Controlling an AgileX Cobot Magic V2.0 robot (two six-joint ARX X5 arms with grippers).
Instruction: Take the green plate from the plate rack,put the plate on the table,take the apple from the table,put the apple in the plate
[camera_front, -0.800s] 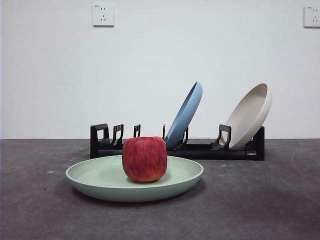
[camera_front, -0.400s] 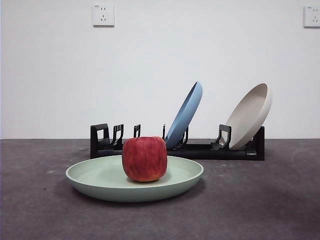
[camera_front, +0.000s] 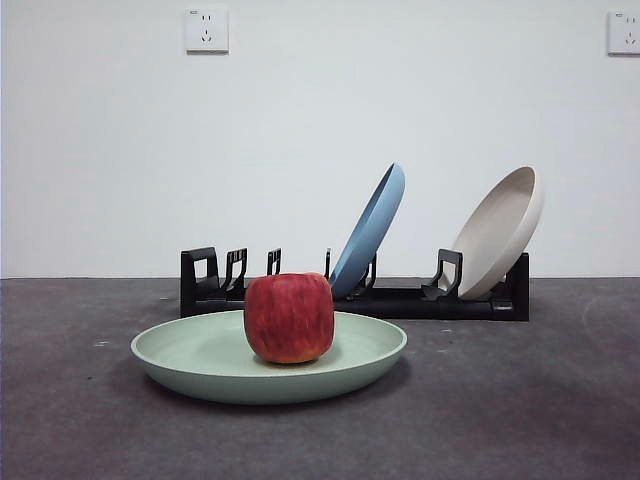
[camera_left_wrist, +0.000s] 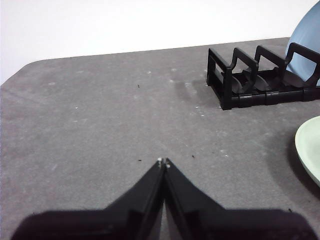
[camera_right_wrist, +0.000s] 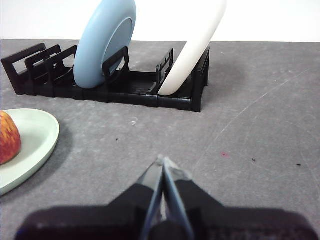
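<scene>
The pale sage-green plate (camera_front: 200, 358) lies flat on the dark grey table (camera_front: 520, 400), in front of the black plate rack (camera_front: 400, 300). The red apple (camera_front: 289, 317) sits in the middle of the plate. The plate's edge shows in the left wrist view (camera_left_wrist: 311, 150), and the plate (camera_right_wrist: 35, 135) with part of the apple (camera_right_wrist: 7, 145) shows in the right wrist view. My left gripper (camera_left_wrist: 163, 162) is shut and empty over bare table, left of the rack (camera_left_wrist: 250, 80). My right gripper (camera_right_wrist: 162, 161) is shut and empty, right of the plate. Neither arm shows in the front view.
A blue plate (camera_front: 370, 230) leans in the rack's middle slot and a beige plate (camera_front: 500, 232) leans in its right slot. The rack's left slots (camera_front: 215, 270) hold nothing. A white wall with two sockets stands behind the table.
</scene>
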